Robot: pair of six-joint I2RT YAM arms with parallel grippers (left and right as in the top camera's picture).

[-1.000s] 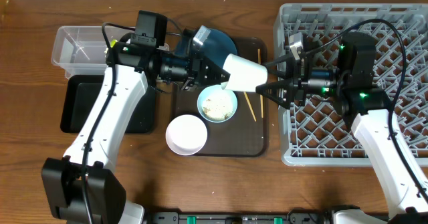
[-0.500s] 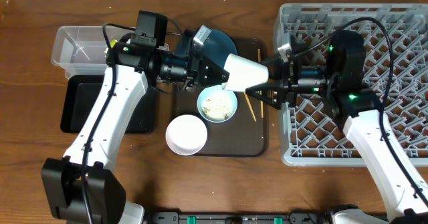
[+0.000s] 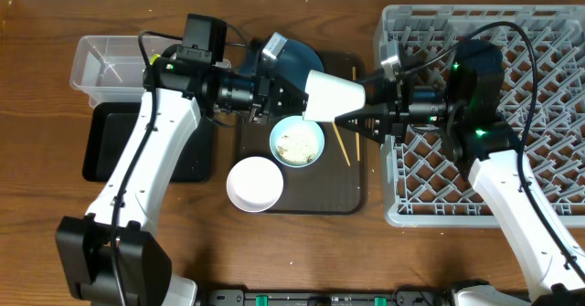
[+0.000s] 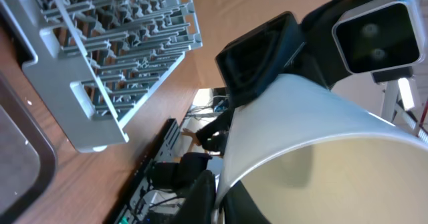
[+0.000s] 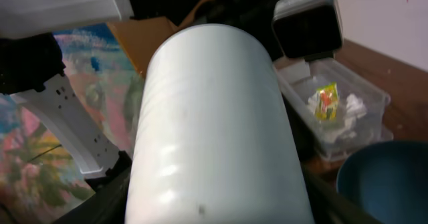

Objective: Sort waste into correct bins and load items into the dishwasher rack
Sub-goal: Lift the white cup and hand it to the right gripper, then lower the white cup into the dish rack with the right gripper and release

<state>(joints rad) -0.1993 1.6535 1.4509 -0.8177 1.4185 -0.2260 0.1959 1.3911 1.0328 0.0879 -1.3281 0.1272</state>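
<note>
Left hand point(image 3: 297, 100), right hand point(image 3: 355, 110) (fingertips facing)

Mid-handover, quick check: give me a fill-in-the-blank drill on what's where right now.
1. The left gripper and right gripper meet at the small white ___.
2. The food scraps lie in the light blue bowl, which stands on the dark brown ___.
3. The snack wrapper lies in the clear tub beside a crumpled white ___.
Missing words: cup; tray; tissue.
</note>
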